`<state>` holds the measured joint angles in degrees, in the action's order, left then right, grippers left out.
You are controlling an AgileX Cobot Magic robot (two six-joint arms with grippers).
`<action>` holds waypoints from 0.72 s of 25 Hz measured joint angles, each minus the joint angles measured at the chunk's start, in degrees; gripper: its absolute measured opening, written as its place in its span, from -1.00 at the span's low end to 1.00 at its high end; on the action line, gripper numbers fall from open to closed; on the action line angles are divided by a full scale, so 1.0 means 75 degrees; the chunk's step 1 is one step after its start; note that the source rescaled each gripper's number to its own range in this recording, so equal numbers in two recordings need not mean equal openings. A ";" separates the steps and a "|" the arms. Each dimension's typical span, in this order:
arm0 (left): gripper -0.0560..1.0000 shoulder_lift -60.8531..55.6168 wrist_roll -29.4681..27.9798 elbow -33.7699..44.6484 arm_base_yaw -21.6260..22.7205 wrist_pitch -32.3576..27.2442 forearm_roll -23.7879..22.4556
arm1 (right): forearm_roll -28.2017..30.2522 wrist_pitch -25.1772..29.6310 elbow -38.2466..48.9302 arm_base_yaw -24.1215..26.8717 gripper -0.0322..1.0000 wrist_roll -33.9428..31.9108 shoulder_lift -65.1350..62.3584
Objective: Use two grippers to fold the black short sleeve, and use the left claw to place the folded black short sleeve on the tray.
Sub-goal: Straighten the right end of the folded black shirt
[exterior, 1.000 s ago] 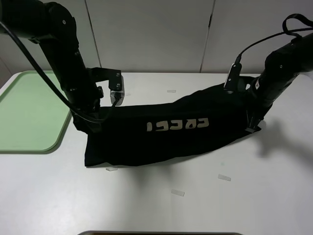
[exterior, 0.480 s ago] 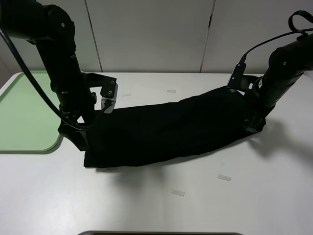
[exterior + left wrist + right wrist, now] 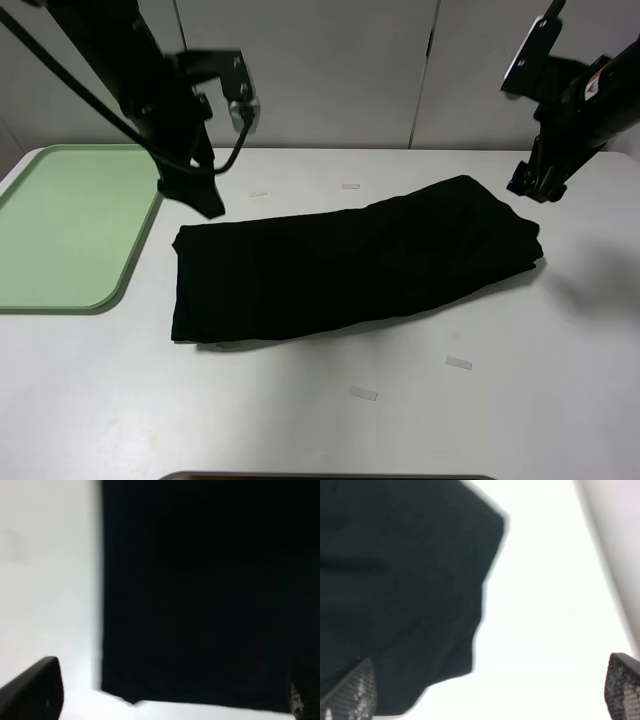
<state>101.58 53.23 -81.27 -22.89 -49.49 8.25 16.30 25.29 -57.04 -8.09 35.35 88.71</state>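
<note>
First fold looks done, both pincers up and empty

Black short sleeve lies flat on the white worktop as a long band across mid-frame, low at left and rising to the right, and sits just right of the tray at the left edge without touching it. Left pincer hangs above the band's left end and right pincer above its right end, both with jaws wide and nothing in them. My read is the band is too long for the tray, but next both draw up and away from it, and later the left one carries it over. Count: 1 shirt, 1 tray (empty), 2 arms, 2 pincers, roughly 5 small tape strips on the worktop
</note>
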 joint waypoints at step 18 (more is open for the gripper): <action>0.99 -0.4805 -0.0950 -0.0673 0.0000 -0.0333 -0.0477 | -0.1837 -0.0293 0.0000 0.0000 1.00 -0.0030 -0.3394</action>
<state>65.54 46.11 -86.32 -22.89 -51.99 4.67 2.53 23.10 -57.04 -8.09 35.13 63.26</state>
